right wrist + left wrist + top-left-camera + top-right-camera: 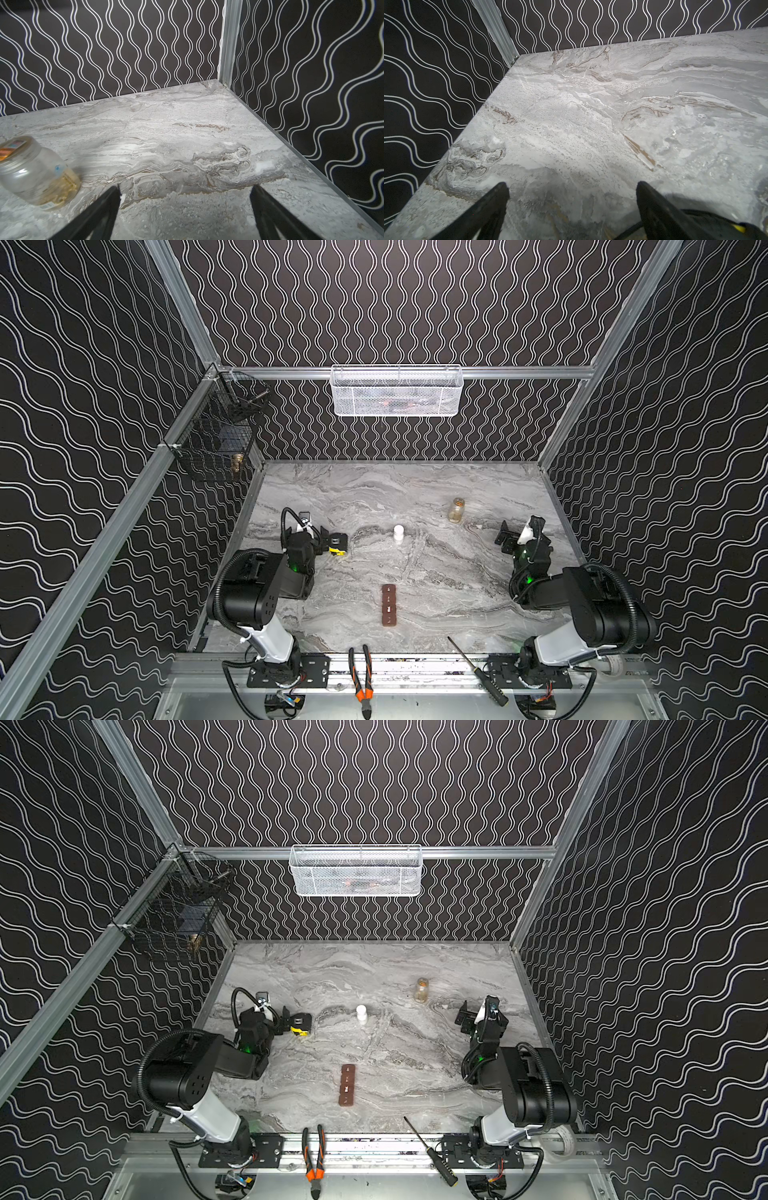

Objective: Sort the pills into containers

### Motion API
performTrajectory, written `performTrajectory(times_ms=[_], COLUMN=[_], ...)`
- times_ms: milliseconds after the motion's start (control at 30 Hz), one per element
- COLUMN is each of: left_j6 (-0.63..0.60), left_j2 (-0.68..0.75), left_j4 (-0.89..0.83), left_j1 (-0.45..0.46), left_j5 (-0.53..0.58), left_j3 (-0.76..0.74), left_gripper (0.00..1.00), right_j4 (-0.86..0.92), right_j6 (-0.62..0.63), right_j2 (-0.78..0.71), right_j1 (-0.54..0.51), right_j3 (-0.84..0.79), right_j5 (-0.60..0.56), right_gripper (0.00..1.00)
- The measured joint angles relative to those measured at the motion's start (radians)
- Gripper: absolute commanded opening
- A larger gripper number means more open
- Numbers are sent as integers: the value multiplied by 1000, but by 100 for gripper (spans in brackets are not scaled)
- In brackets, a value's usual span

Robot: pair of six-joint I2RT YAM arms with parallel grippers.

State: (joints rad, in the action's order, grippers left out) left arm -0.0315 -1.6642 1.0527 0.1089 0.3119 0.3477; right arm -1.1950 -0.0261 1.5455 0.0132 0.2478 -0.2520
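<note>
reddish-brown plastic forms the containers (389, 605), a strip of four joined lidded compartments lying flat near the front of the tabletop (436, 489), between the two arm bases. all four lids appear closed.

risk: the strip looks light and is unanchored. prising a lid with one end effector alone is likely to drag or flip it. orange-handled pliers (360, 676) and a black screwdriver (478, 670) lie on the front rail just before the strip, and a low arm sweep could knock them.

the left end effector (572, 187) is released, its jaws spread wide over bare tabletop and grasping nothing. the right end effector (185, 189) is likewise released and empty.

further back, a small white bottle (398, 534) stands upright between the two arms. it is narrow, so an off-centre approach may topple it. a clear jar (37, 172) with amber contents stands near the right end effector, not touching it.

no loose pills are visible, and which vessel holds them cannot be told. risk: spilled pills would scatter and roll on the smooth surface, and pale ones would be hard to find against the mottled pattern.

surface: grey marbled tabletop, flat, mostly bare.

room: black walls with white wavy lines and aluminium framing. a black wire basket (216, 435) hangs on the left wall and a white mesh basket (397, 391) hangs on the back rail.
</note>
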Motion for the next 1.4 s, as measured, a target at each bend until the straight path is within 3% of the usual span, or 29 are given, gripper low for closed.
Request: performTrajectory(times_ms=[133,267,400,500,633,800,1033,1400], left_j6=[0,22,86,148,269,396,500,641], left_j2=[89,296,418,456,471,532,557,669], left_j4=[-66,-323,-586,-808,-1068,-1300,-1527,-1721], left_j1=[14,36,77,138,155,188,265,401], left_j5=[33,77,93,105,73,-26,-71,-166], left_j3=[5,130,289,386,484,507,537,452], left_gripper=[91,71,71,74,75,74,74,73], right_j4=[160,460,706,878,1037,1238,1434,1686], right_j6=[10,-93,-176,-253,-357,-442,-537,-744], right_j2=[-142,-290,-354,-407,-470,-502,-520,-465], right_j1=[-26,-23,-24,-38,-68,-209,-445,-702], right_j3=[57,295,410,445,467,526,560,623], right_j5=[-18,-32,18,58,148,173,110,50], right_gripper=[99,90,87,99,99,98,94,90])
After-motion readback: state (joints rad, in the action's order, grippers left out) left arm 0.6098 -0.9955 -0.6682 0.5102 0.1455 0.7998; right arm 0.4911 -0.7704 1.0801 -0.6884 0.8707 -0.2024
